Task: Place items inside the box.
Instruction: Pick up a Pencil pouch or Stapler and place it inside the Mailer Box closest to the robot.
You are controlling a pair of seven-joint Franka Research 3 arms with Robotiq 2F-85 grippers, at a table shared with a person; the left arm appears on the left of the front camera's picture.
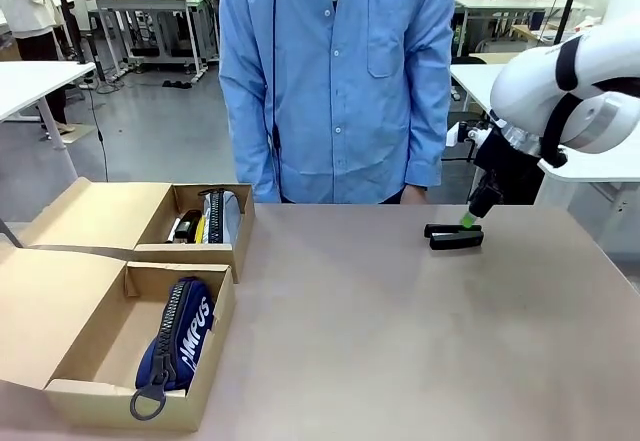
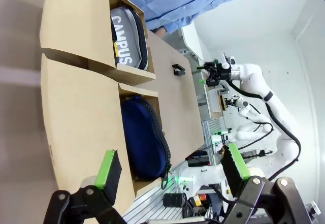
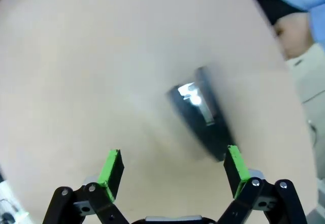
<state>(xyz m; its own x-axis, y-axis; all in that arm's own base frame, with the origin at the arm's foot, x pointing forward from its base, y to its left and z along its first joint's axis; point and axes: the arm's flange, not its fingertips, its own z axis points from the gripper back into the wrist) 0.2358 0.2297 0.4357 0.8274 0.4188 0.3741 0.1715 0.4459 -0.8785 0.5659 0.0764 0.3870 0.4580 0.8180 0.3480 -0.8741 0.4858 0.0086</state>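
Nearest you, at the left corner of the table (image 1: 380, 341), the front cardboard box (image 1: 120, 393) stands with its flap folded open. In it lies the navy pencil case (image 1: 178, 341), zip uppermost, white CAMPUS lettering along its side, its ring pull drooping over the front wall. Your left gripper (image 2: 171, 165) faces the boxes' open flaps with its green pads spread wide and nothing between them. Just behind the first box, the second box (image 1: 190, 257) holds the grey pencil case (image 1: 224, 216), standing on edge against the right wall, with something yellow and something black beside it (too small to name). Well to the right, on bare tabletop, the black stapler (image 1: 454, 235) lies flat with its long side across the table. Your right gripper (image 1: 468, 219) is close above it, jaws apart. From the wrist the stapler shows blurred between the spread pads, and you cannot tell whether a pad touches it. Beyond the far edge stands a person (image 1: 335, 81) in a blue shirt
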